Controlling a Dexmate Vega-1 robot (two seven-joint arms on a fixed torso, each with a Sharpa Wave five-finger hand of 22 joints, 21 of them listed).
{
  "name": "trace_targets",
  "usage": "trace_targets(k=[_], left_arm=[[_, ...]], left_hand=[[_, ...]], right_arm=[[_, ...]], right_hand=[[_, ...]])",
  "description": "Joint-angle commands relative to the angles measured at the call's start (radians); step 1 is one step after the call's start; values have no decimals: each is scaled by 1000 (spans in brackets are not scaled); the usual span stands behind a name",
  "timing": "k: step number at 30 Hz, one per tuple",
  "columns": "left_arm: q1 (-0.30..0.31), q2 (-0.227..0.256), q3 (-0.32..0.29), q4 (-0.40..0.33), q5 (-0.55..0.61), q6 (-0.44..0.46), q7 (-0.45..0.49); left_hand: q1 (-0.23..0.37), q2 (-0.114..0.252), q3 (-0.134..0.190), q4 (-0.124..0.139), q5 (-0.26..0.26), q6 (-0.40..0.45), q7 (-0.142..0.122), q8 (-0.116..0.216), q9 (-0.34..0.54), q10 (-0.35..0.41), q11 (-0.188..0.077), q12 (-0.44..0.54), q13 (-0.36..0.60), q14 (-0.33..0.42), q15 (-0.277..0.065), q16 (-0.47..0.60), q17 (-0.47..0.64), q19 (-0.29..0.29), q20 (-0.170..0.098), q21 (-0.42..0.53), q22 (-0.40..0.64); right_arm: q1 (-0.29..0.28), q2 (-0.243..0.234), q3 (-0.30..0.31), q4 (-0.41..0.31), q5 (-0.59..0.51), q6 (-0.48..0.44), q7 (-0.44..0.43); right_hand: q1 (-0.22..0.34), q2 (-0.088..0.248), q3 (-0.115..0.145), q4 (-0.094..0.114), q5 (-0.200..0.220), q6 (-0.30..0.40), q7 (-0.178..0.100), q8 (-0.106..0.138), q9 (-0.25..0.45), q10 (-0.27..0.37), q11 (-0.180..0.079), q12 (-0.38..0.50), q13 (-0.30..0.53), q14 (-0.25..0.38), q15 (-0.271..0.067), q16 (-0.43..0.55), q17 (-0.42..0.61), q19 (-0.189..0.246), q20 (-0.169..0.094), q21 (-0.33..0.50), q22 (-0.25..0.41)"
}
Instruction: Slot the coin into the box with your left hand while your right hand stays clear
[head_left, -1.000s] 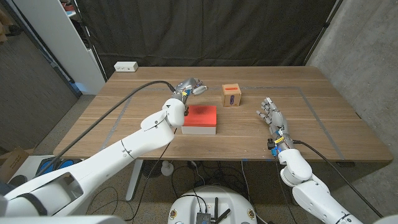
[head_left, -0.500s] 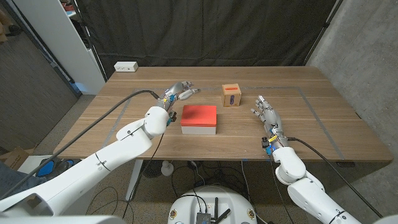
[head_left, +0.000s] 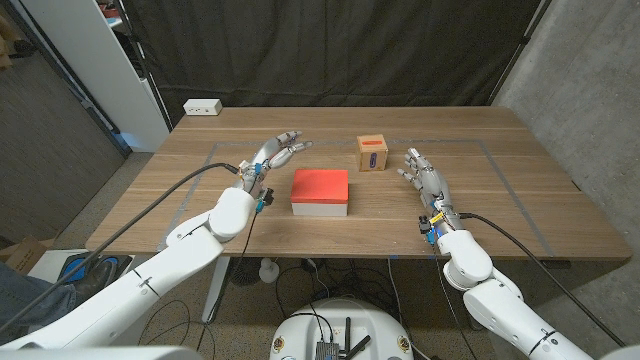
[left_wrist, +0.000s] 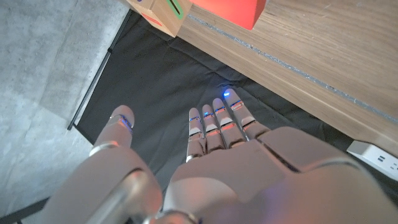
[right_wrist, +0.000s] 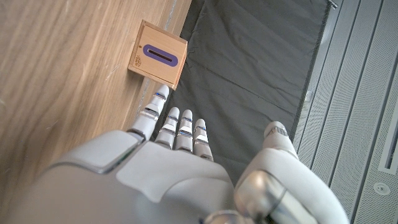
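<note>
Fingers (head_left: 290, 147) of the left hand (head_left: 275, 153) are spread and hold nothing; the right hand (head_left: 424, 178) is open too, beside the box (head_left: 373, 153). I see no coin anywhere, so it may already be slotted. Risk: the right hand, so near, could nudge the box. Count: one slotted box, one red block (head_left: 321, 192), two hands above the counter (head_left: 520, 180).

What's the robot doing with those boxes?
Right now it is not holding anything. Its left hand hangs open above the table, beside a red-topped block, with its fingers stretched out. Its right hand is open too, off to the other side. Between them, farther back, stands a small wooden box with a purple-ringed slot on its front. It is supposed to put a coin in that slot, but I cannot see a coin anywhere.
</note>
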Motion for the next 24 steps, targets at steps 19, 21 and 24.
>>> trace_targets(k=[19, 21, 24], left_arm=[[109, -99, -83, 177, -280, -346, -112], [112, -100, -84, 173, -277, -340, -107], [113, -108, -82, 175, -281, -342, -107]], left_hand=[[-84, -20, -46, 0, -7, -179, 21, -8, -7, -137, -5, -57, -2, -122, 25, -75, 3, -79, -43, -141, 3], [-85, -19, -46, -1, -7, -179, 21, -6, -7, -135, -3, -55, -3, -122, 25, -74, 3, -78, -41, -144, 3], [-87, -16, -46, -1, -6, -170, 21, 0, -7, -126, -5, -50, -3, -111, 25, -69, 3, -68, -43, -148, 3]], right_arm=[[8, -10, 18, 84, 27, 109, 68], [7, -12, 21, 85, 26, 114, 72], [6, -12, 24, 83, 28, 117, 72]], right_hand=[[8, 0, 6, -1, 5, 9, 0, 4, 2, 7, 1, 7, 5, 8, -2, 4, 2, 8, 0, 4, 5], [8, 0, 6, -1, 5, 9, 0, 4, 2, 7, 1, 7, 5, 8, -2, 4, 2, 8, 0, 4, 5], [8, 0, 6, -1, 5, 9, 0, 4, 2, 7, 1, 7, 5, 8, -2, 4, 2, 8, 0, 4, 5]])
